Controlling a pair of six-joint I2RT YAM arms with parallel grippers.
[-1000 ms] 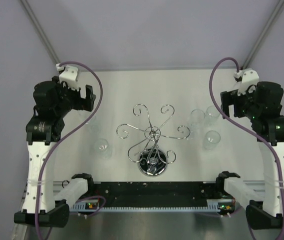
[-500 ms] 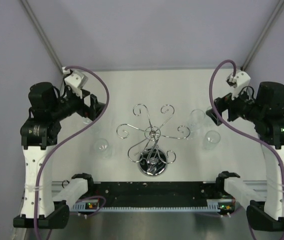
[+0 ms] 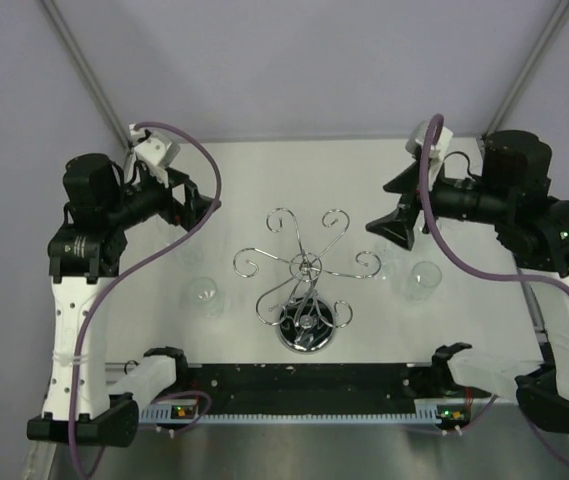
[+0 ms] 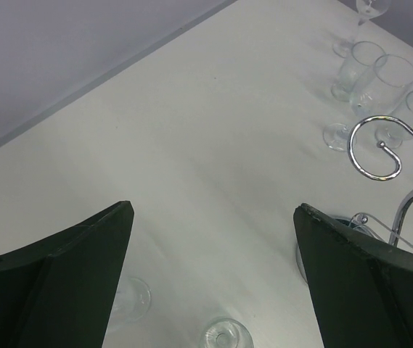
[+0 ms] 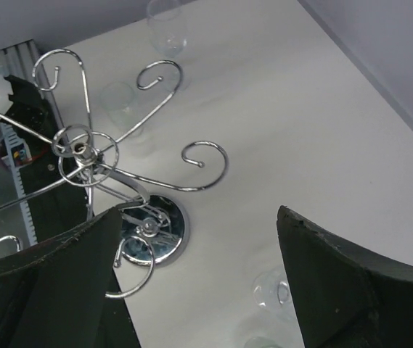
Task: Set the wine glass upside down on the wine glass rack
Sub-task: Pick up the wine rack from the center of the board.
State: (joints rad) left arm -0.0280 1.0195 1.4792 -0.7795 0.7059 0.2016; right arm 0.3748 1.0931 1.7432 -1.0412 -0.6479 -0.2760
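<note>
Wine glass rack (image 3: 305, 267) bare. Left jaws, right jaws wide apart, empty. Wine glass (image 5: 270, 291) on worktop (image 5: 279, 109) below right jaws. Grasp, inversion, hanging pending.

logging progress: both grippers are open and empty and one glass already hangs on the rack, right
No glass hangs on the rack; the top view shows its arms bare, glasses standing on the table. The left gripper and right gripper are open and empty.

Chrome wine glass rack (image 3: 307, 268), upright, mid-table
</note>
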